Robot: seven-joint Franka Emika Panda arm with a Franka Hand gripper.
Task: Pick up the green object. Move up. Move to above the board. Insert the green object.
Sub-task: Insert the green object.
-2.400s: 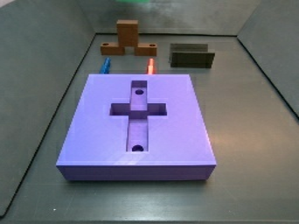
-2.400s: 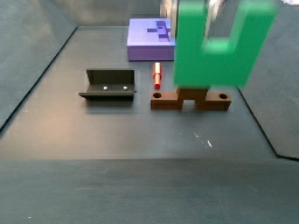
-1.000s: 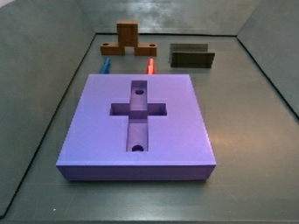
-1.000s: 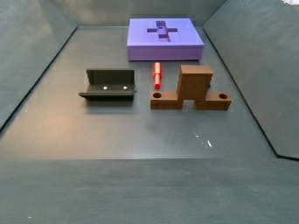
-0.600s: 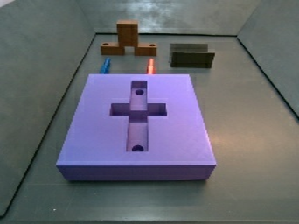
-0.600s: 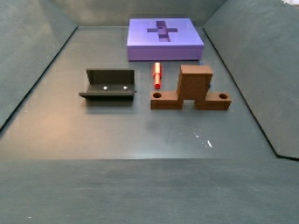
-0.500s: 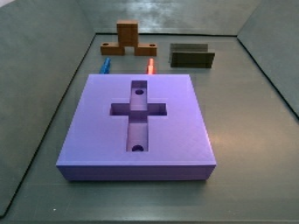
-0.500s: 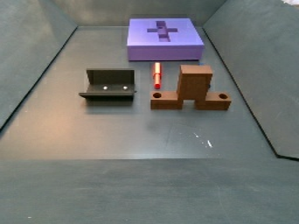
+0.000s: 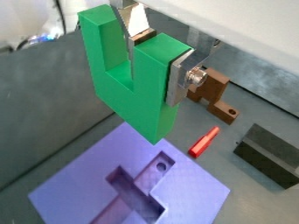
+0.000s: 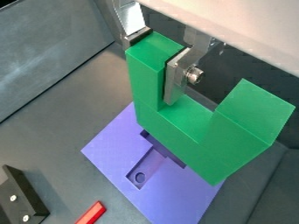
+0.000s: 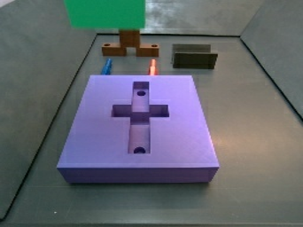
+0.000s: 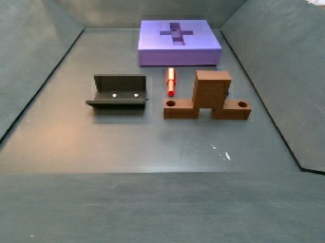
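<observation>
The green object (image 9: 126, 83) is a bright green blocky piece with thick legs around a gap. My gripper (image 9: 156, 51) is shut on one of its legs, one silver finger (image 10: 176, 77) flat against each side. In both wrist views it hangs high over the board (image 10: 114, 150), a lavender-purple slab with a cross-shaped recess and round holes. In a side view only the green object's lower part (image 11: 104, 13) shows at the upper edge, behind the board (image 11: 178, 124); the gripper itself is out of that frame. The board (image 12: 203, 43) also shows at the far end of the floor.
A brown stepped block (image 12: 210, 97), a red peg (image 12: 170, 82) and a dark olive open box (image 12: 117, 92) sit beyond the board's far end. A blue peg (image 11: 104, 66) lies beside the red peg (image 11: 151, 66). Grey walls enclose the floor.
The green object had left both side views a second ago. Now its lower part shows at the upper edge of a side view, toward the board.
</observation>
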